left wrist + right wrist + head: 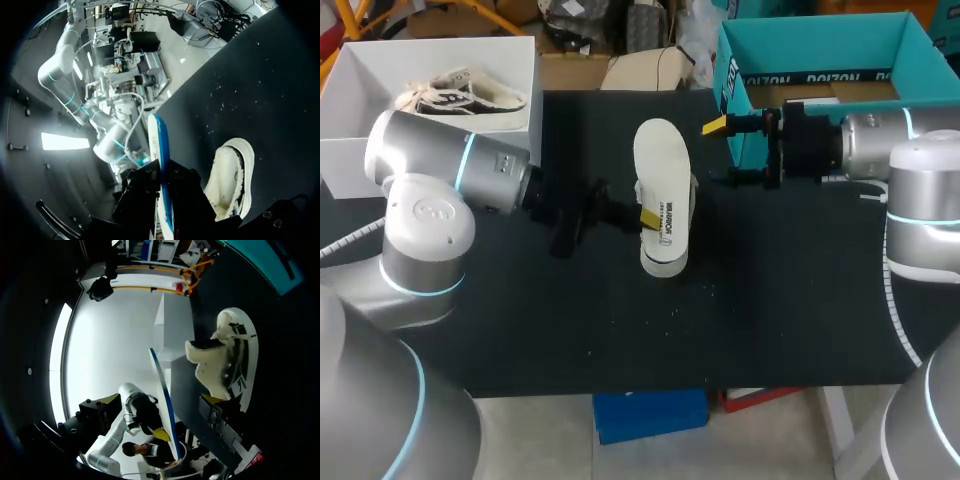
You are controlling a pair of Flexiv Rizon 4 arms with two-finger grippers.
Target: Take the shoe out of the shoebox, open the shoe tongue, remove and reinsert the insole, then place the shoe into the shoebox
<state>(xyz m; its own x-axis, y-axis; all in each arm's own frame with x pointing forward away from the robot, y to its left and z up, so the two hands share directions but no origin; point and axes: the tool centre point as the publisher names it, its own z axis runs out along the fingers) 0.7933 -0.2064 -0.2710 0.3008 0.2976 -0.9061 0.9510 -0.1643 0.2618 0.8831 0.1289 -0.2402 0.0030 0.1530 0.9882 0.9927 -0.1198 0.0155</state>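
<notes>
White on top, blue along the underside edge: flat white foam insole (657, 160). Beside it, white low shoe (667, 248) with cream fleece lining and black print. Matte black surface (770, 300), flecked with pale specks. Teal cardboard shoebox (820, 45), black band inside. White open box (360, 70) with a cream-and-black patterned shoe (460, 95). Silver left arm (430, 170) and right arm (890, 145), ringed light blue. Black left tool (650, 215) and right tool (722, 152), tipped bright yellow.

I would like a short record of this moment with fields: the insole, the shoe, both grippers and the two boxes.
insole: out of the shoe, held over it
shoe: on the black mat, under the insole
left gripper: shut on the insole
right gripper: open, empty, near the teal box
teal box: open, no shoe seen inside
white box: holds another shoe
</notes>
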